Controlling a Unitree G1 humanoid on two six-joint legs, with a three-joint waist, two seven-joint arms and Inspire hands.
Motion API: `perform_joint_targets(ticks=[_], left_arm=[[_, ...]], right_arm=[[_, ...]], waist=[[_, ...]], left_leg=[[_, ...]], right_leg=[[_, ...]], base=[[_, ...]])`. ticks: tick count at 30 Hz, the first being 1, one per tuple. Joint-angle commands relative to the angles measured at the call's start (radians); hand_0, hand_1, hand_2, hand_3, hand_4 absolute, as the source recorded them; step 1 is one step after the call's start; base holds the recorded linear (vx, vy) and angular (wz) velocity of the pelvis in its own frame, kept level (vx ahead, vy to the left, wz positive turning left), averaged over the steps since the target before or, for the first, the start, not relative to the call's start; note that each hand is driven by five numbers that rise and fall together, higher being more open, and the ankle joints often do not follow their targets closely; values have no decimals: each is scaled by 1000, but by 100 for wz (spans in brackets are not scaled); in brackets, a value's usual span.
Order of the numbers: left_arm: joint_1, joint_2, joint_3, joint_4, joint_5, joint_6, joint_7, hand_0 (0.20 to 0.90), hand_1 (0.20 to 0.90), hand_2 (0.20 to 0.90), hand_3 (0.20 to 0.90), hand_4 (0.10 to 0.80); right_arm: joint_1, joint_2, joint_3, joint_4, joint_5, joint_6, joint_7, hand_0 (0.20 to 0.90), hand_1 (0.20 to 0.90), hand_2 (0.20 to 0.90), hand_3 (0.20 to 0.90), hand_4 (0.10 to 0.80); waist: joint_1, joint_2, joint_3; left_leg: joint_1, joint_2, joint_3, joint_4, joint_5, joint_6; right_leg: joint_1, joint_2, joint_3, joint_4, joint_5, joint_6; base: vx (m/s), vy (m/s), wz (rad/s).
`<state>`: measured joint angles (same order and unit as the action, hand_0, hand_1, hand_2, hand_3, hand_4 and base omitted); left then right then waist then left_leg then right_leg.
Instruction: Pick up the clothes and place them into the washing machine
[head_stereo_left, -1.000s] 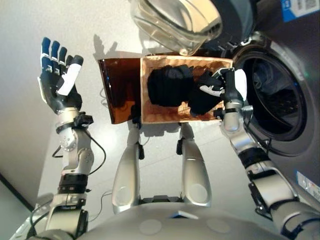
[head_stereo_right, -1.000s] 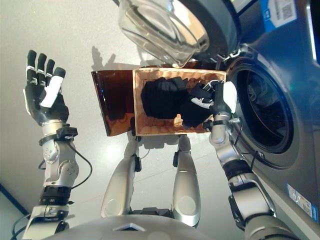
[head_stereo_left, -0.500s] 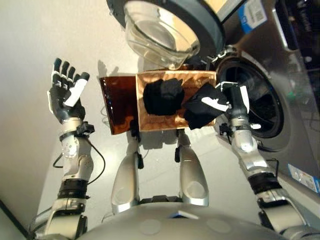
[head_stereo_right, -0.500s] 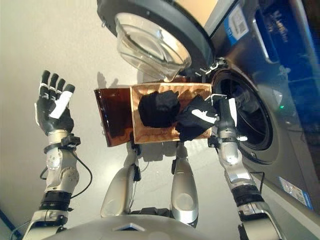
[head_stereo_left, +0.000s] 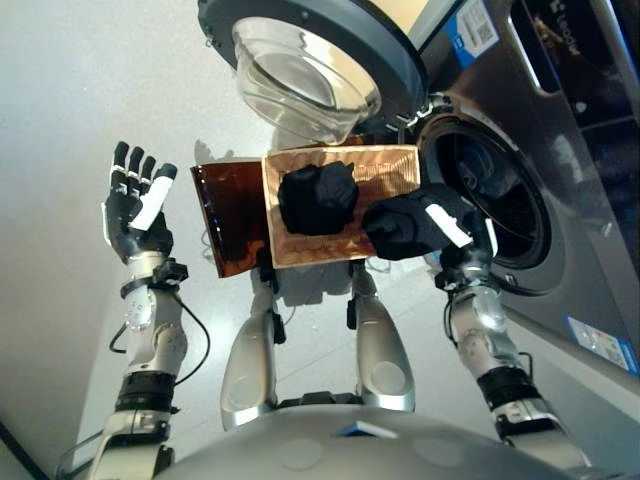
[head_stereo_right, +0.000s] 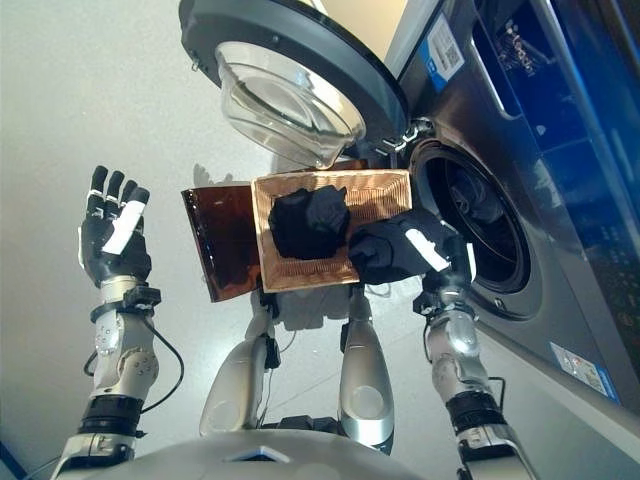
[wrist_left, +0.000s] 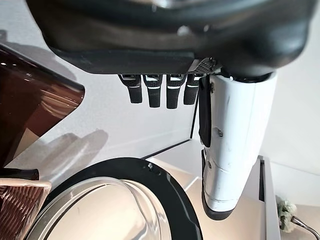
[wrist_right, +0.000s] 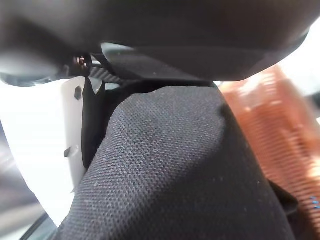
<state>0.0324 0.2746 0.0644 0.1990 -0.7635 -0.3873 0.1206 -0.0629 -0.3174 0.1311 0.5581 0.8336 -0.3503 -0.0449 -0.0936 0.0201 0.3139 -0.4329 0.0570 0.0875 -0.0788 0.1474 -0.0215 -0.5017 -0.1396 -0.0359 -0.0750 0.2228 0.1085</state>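
Observation:
A black garment is bunched in my right hand (head_stereo_left: 470, 238), which is shut on it and holds it lifted at the basket's right edge, beside the washing machine's open drum (head_stereo_left: 487, 196). The same cloth (wrist_right: 170, 170) fills the right wrist view. A second black garment (head_stereo_left: 318, 198) lies in the woven basket (head_stereo_left: 385, 172). My left hand (head_stereo_left: 137, 205) is raised far out to the left, open and holding nothing.
The washer's round glass door (head_stereo_left: 305, 72) hangs open above the basket. A brown translucent lid (head_stereo_left: 228, 215) lies against the basket's left side. The machine's grey front (head_stereo_left: 570, 180) fills the right. Pale floor lies to the left.
My right hand has lifted the black garment out of the basket and carried it right, towards the drum. The camera has tilted, showing more of the door and machine.

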Motion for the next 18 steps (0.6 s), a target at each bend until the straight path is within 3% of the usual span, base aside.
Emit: perform_joint_targets(ticks=[1,10,18], left_arm=[[-20,45,30,-116,0,-95,-17,900,900,900,900,800],[-49,21,-25,-121,-41,-115,-2,900,900,900,900,800],[-46,11,-43,-107,-53,-125,4,900,900,900,900,800]], right_arm=[[-106,19,-23,5,154,-104,34,200,200,200,200,300],[-351,110,-168,210,502,-187,39,200,200,200,200,300],[-454,99,-286,237,639,-280,36,200,200,200,200,300]], waist=[[31,17,-46],[62,68,-28],[76,105,-25]], left_leg=[[-5,11,-17,-8,-46,-77],[-78,-1,-19,-8,-36,-74],[-119,-3,-10,-8,-37,-77]], right_leg=[[-85,-24,-13,16,-7,40],[-147,-38,-14,9,3,40],[-189,-42,-7,9,3,40]], base=[[-57,3,-1],[-18,4,0],[14,1,1]])
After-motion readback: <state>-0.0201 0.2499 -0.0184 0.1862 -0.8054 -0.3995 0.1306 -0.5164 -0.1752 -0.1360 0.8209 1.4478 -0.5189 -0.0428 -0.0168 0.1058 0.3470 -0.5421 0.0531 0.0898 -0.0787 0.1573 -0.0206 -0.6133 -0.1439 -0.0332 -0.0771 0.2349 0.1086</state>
